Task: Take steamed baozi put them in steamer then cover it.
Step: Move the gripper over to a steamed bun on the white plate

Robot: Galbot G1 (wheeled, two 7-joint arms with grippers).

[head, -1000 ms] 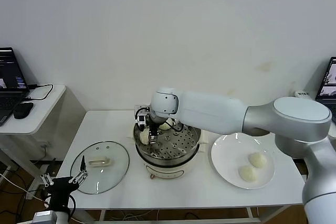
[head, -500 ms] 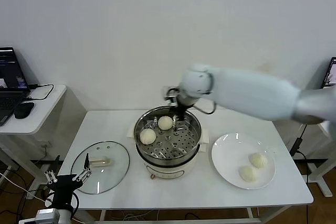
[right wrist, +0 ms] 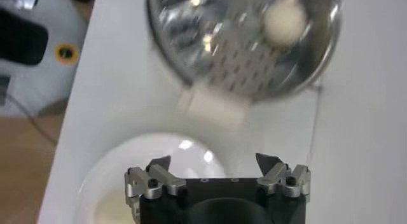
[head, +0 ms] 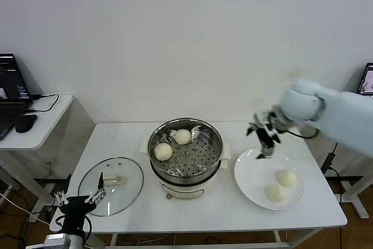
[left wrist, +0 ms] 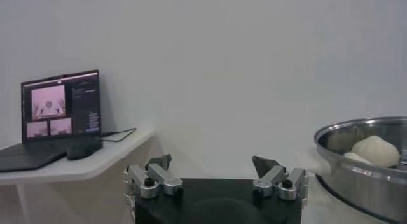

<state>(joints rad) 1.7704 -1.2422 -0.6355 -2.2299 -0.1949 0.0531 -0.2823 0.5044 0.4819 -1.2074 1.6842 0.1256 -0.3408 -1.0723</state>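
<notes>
The steamer [head: 182, 189] stands mid-table with its pot uncovered. Two steamed baozi [head: 183, 137] [head: 163, 151] lie on its perforated tray. Two more baozi [head: 285, 177] [head: 274, 192] rest on the white plate [head: 253, 173] to the right. The cover [head: 125, 193] lies flat on the table to the left of the steamer. My right gripper [head: 266, 141] [right wrist: 213, 161] hangs open and empty above the plate's far-left rim. Off the table's front-left corner, below the cover, my left gripper [head: 78, 202] [left wrist: 213, 161] is open and empty. The right wrist view shows the steamer [right wrist: 172, 28] with one baozi [right wrist: 284, 23].
A side table [head: 44, 129] at the far left carries a laptop [head: 11, 88] and a mouse [head: 25, 122]. Another laptop's edge [head: 367, 88] shows at the far right. A white wall runs behind the table.
My right arm has left the steamer and swung right to the plate, open and empty. Two baozi now show in the steamer. The left gripper drifted slightly right.
</notes>
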